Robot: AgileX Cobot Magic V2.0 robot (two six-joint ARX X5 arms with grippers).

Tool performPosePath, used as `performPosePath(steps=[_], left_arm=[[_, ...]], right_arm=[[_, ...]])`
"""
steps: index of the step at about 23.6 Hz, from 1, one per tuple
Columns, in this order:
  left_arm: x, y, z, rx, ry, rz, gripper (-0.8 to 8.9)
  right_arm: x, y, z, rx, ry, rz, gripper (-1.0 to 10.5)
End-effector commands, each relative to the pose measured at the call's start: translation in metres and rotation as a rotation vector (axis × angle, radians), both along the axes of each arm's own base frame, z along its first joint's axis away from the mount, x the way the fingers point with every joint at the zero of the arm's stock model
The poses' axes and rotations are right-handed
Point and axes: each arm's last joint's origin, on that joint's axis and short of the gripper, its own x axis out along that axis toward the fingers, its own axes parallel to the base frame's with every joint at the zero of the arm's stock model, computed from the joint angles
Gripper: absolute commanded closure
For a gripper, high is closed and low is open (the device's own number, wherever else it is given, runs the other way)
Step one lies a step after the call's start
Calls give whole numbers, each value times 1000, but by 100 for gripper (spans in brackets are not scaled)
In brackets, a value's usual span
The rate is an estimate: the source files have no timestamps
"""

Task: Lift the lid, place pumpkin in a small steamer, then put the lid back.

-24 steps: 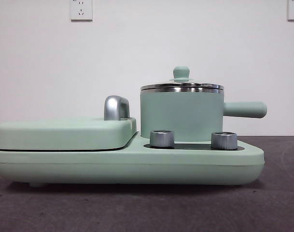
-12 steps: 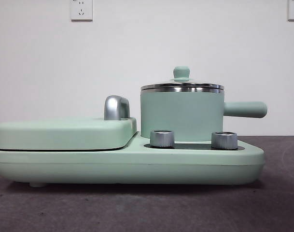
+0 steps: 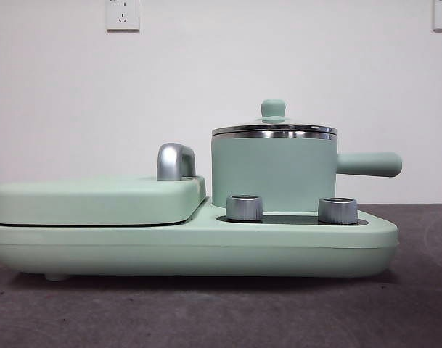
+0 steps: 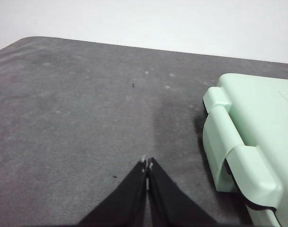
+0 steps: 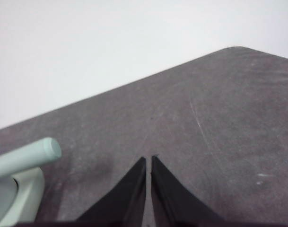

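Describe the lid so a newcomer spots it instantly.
Find the wide mint green cooker base on the table. The small steamer, with its straight side handle, stands on the base's right half. The lid caps it: steel-rimmed with a small green knob, unlike the flat griddle cover.

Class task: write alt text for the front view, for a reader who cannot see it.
A mint green pot with its glass lid on sits on a mint green cooker base, side handle pointing right. A flat griddle cover lies to its left; two steel knobs face forward.
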Motion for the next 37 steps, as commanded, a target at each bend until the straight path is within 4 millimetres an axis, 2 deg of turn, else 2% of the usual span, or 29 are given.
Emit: performPosePath(steps=[1, 6, 15, 25, 37], left_arm=[[1, 0, -7, 5, 23, -4, 808], [1, 0, -7, 5, 23, -4, 808], [1, 0, -7, 5, 23, -4, 808], [1, 0, -7, 5, 23, -4, 808], [1, 0, -7, 5, 23, -4, 808]], right_arm=[[1, 0, -5, -35, 11, 0, 930], [3, 0, -18, -58, 57, 4, 930], [3, 7, -20, -264, 91, 119, 930], [3, 10, -24, -280, 126, 195, 930], [3, 10, -22, -294, 104, 195, 930]])
